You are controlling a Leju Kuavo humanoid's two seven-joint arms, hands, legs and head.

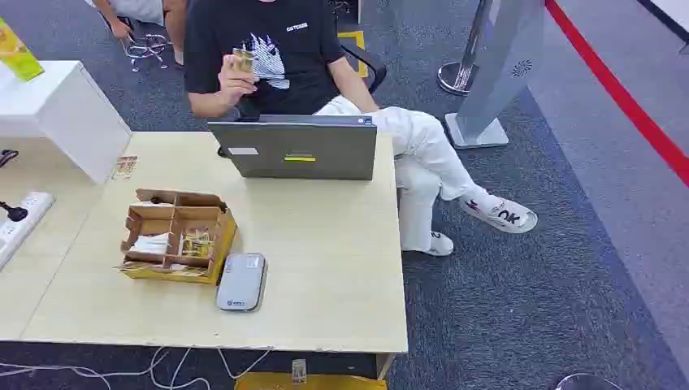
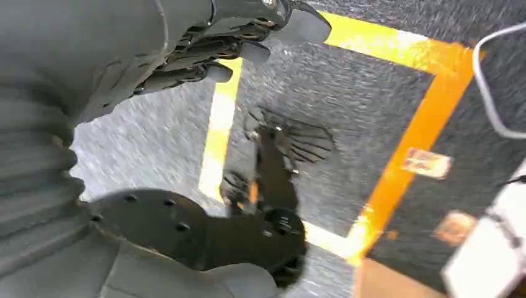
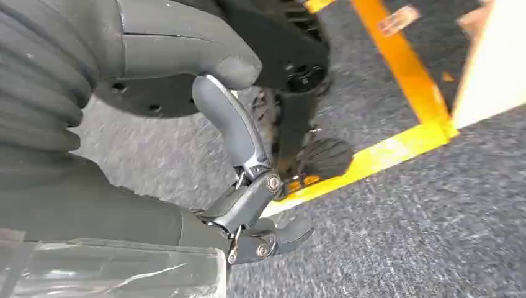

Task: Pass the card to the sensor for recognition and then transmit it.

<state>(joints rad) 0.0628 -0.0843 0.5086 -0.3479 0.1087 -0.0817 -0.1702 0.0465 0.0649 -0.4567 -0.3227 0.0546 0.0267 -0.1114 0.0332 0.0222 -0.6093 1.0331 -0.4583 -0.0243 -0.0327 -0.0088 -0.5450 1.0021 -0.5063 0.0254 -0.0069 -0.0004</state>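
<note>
Left hand (image 2: 205,49) and right hand (image 3: 248,205) hang over carpet, fingers loosely apart, holding nothing. Card (image 1: 242,59) upright in seated person's hand (image 1: 237,75) behind laptop (image 1: 294,147). Sensor (image 1: 241,281) flat on desk (image 1: 325,268), long axis running away from the near edge.

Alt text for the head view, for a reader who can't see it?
A seated person holds up a card behind an open laptop on a wooden table. Nearer the camera, a compartmented cardboard box sits beside a grey card sensor.
</note>
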